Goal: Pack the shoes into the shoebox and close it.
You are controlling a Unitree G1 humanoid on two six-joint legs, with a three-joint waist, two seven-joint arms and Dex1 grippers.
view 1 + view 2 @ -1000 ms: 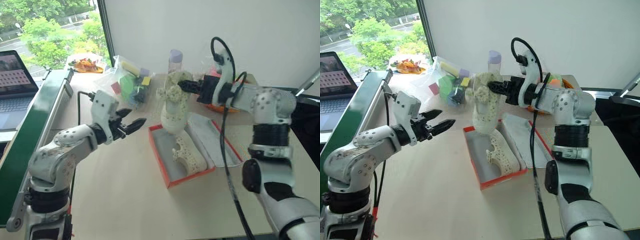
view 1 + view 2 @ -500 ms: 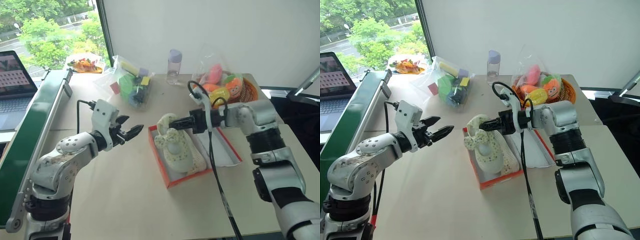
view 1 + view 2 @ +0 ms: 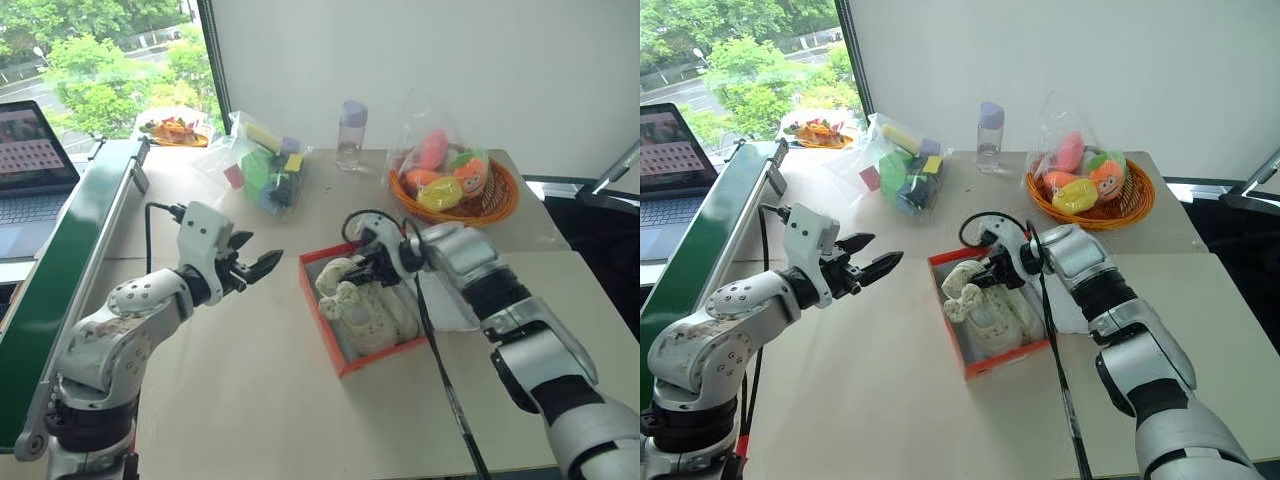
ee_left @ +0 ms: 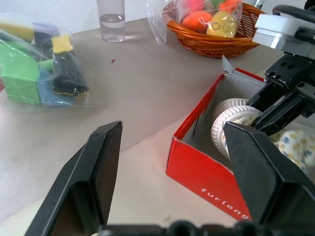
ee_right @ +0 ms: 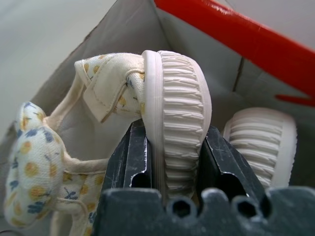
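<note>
Right wrist view: right hand (image 5: 170,162) grips shoe (image 5: 177,132).

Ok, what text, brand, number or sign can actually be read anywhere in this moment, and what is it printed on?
"furlong", possibly cut off at the picture's edge: white letters on the outer wall of the flat red-orange cardboard shoebox.
Open laptop screen: a grid of small marks, too small to read.
Nothing else carries readable text.

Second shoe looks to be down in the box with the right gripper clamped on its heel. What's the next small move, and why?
Probably open the right gripper and lift clear: the held shoe already lies inside the shoebox beside the other shoe, so the grip has done its job. The left gripper hangs open nearby.
</note>
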